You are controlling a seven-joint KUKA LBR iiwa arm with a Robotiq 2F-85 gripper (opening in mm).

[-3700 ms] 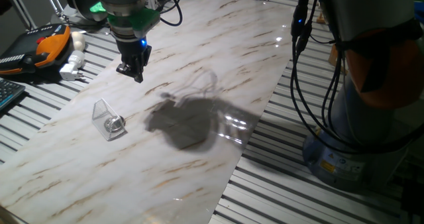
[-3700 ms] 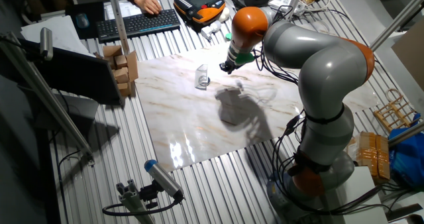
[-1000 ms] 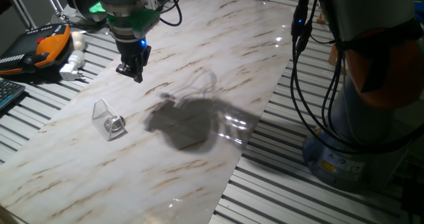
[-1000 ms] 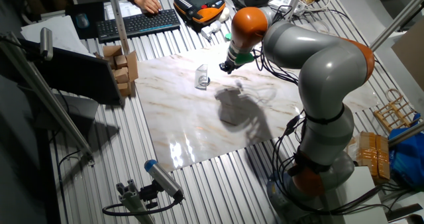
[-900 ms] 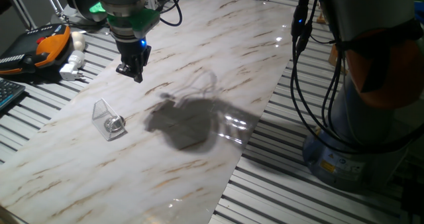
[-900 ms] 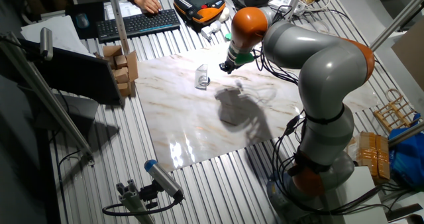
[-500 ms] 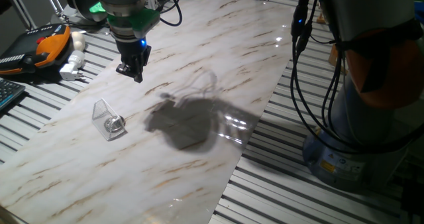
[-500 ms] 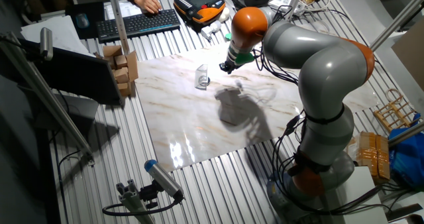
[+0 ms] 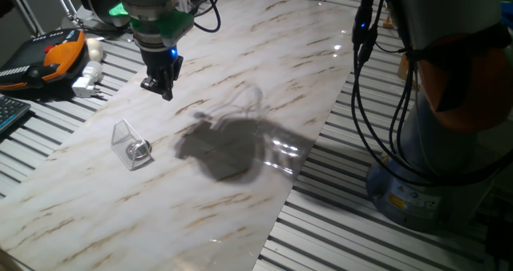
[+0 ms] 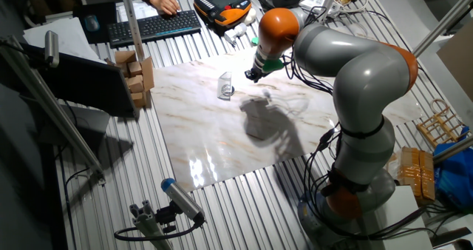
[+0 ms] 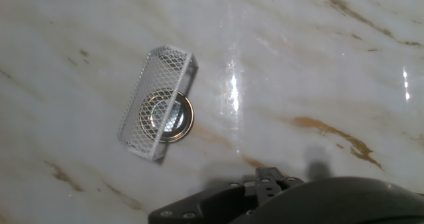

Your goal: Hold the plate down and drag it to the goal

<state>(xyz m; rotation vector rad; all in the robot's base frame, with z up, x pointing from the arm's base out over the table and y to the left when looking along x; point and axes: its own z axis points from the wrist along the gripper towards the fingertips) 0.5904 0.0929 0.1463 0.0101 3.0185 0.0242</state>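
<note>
The plate is a tiny shiny silver disc lying on the marble board, under the open side of the goal, a small white wire-mesh wedge. In the hand view the plate sits half under the goal, which looks mesh-patterned from above. My gripper hangs in the air above the board, up and to the right of the goal, apart from both. Its fingers look closed together and hold nothing. It also shows in the other fixed view, right of the goal.
An orange teach pendant and a white plug lie on the slatted table left of the board. A keyboard and cardboard boxes stand beyond. Black cables hang at the right.
</note>
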